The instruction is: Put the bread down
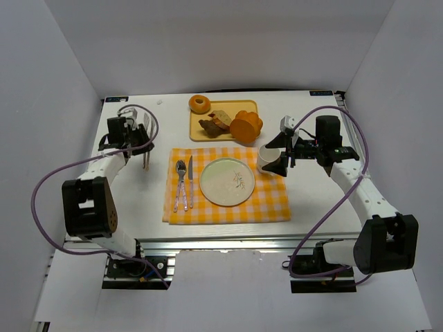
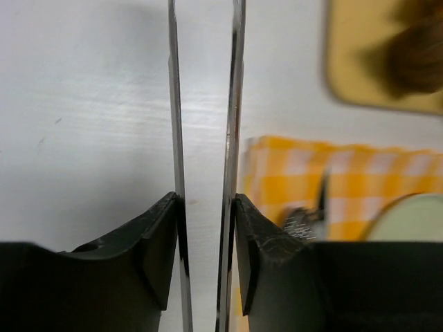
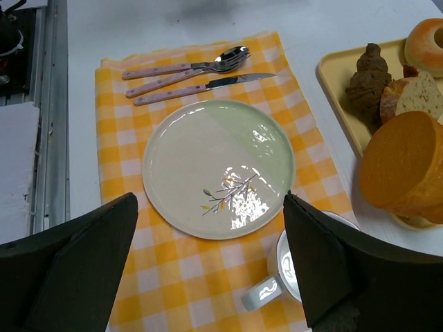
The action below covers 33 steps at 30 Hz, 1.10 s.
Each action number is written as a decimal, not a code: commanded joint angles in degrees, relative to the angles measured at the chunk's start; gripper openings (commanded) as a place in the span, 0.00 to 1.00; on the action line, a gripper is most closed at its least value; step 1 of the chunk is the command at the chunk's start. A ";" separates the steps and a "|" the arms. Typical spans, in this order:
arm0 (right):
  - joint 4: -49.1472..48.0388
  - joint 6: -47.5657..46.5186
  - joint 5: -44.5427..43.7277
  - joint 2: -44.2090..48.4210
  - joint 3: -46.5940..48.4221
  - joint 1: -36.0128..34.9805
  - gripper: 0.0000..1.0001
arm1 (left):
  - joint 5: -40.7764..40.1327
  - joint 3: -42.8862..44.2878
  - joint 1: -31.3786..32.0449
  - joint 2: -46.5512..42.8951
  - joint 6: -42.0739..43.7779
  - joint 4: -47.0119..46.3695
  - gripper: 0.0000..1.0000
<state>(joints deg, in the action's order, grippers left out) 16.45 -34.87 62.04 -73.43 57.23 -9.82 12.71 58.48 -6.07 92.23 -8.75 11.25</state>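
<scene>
1. bread (image 1: 210, 126) on the tray (image 1: 196, 133) at the far edge; plate (image 1: 227, 181) bare, guessing that's its spot;
2. left gripper (image 2: 208, 204) clamped on tongs (image 2: 174, 124), probably for grabbing it; right gripper (image 3: 210, 200) gaping wide, holding nothing.

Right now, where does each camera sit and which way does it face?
Top external: above, behind the bases, looking down at the white table; both arms, left end effector, right end effector show.
Left wrist: low, facing along thin metal tongs; its black fingers show.
Right wrist: facing down at pale green round plate; its fingers show.
Shared: all see the yellow checked cloth.
</scene>
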 commanded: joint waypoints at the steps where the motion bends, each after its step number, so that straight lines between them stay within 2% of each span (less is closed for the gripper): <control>1: -1.33 0.07 0.71 0.04 2.27 0.51 0.89 | 5.56 2.34 4.03 -5.65 -13.45 -5.34 0.47; 7: -2.30 0.59 0.98 0.92 1.39 0.86 0.90 | 8.38 3.22 8.35 -4.60 -25.15 -10.70 0.53; 10: -2.73 0.77 1.24 1.27 1.04 0.95 0.90 | 9.17 4.45 9.93 -2.67 -27.89 -12.55 0.54; 16: -3.52 1.03 1.42 1.80 0.51 1.12 0.89 | 9.17 7.96 13.27 1.45 -29.03 -11.60 0.55; 21: -3.97 1.56 1.59 2.15 0.16 1.21 0.89 | 10.84 12.36 15.64 6.73 -29.39 -7.12 0.59; 28: -4.49 2.26 1.94 1.97 0.25 1.48 0.89 | 8.57 14.73 16.44 9.11 -26.23 -2.29 0.59; 33: -4.67 2.27 2.03 1.89 0.34 1.56 0.89 | 10.48 15.61 16.61 10.25 -26.66 -2.02 0.60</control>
<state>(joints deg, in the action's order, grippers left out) 13.45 -33.10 62.35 -72.69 57.23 -8.62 21.74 71.29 10.26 102.91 -35.94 9.23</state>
